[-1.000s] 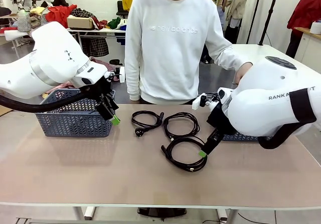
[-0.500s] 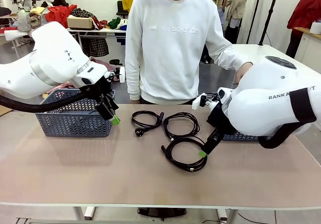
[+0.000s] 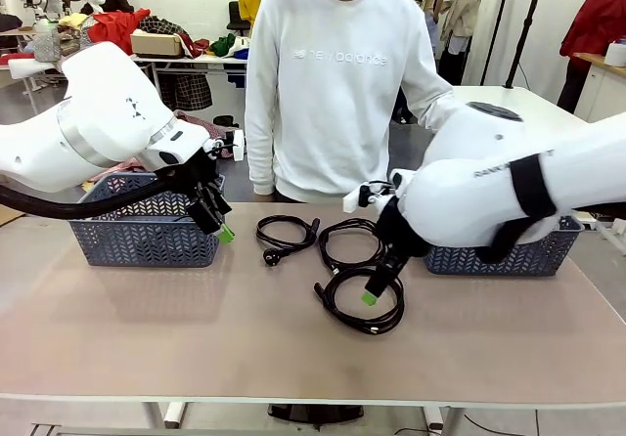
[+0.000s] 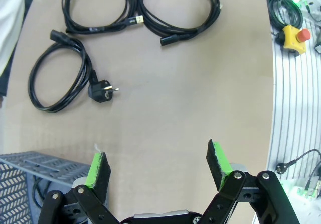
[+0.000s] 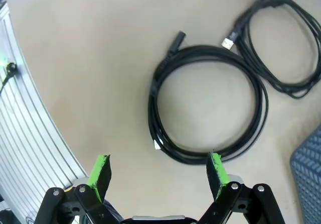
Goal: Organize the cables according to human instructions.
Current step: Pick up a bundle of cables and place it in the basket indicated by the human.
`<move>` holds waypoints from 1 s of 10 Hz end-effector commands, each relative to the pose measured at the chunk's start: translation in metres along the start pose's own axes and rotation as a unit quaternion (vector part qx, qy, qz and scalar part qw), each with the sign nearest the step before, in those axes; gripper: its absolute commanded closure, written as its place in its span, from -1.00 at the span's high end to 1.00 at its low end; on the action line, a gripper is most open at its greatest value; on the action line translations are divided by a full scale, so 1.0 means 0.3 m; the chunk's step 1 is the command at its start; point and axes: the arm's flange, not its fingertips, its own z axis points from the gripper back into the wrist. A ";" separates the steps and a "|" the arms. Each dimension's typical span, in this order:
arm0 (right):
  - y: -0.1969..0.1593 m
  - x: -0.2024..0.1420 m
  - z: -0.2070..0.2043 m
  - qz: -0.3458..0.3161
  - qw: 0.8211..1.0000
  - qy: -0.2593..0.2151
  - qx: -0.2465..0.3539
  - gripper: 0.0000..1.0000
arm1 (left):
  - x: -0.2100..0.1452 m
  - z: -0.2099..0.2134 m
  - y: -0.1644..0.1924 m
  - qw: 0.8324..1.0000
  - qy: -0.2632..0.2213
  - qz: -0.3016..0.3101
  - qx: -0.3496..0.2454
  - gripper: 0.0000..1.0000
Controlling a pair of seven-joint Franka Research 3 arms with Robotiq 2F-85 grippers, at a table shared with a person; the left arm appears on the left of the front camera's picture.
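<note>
On the left of the worktop [image 3: 196, 338], a blue-grey lattice basket [image 3: 147, 242]. Just beside its right end, the left pincer [image 4: 155, 152], released, green pads wide apart, grasping nothing, above bare worktop.

To the right of it, three cables lying flat on the worktop between the two baskets. At the far left of the group the plug cable [image 3: 270, 256], beside it the middle cable [image 3: 354, 223], nearer than both the near cable [image 5: 210, 49]. Low over the near cable, the right pincer [image 5: 158, 157], released as well and holding nothing. No contact with the cord. At the right, the second basket [image 3: 489, 260], partly behind the right arm.

Clear in the left wrist view, too small in the front view:
- a round two-pin plug [image 4: 100, 91] on the plug cable
- a gold flat tip [image 4: 139, 19] on the middle cable
- a yellow box with a red button [image 4: 292, 34] on the ribbed metal strip beside the worktop

Clear in the right wrist view: a black connector end [image 5: 179, 35] on the near cable, and the two pads standing one to the left of the loop, the other over its near arc.

From the front view: the person [image 3: 333, 113] standing at the far edge in a white sweater, with pale lettering [image 3: 342, 58] reading "new balance". On the right arm's shell some dark letters, too small for sure reading.
</note>
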 end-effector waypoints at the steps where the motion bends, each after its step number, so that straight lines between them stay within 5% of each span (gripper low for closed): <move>1: 0.005 0.076 -0.053 -0.004 1.000 0.028 -0.004 1.00 | -0.002 0.005 0.004 1.000 0.000 0.001 -0.001 1.00; 10: 0.026 0.173 -0.301 0.012 0.995 0.095 -0.002 1.00 | -0.002 0.005 0.004 1.000 0.000 0.001 -0.001 1.00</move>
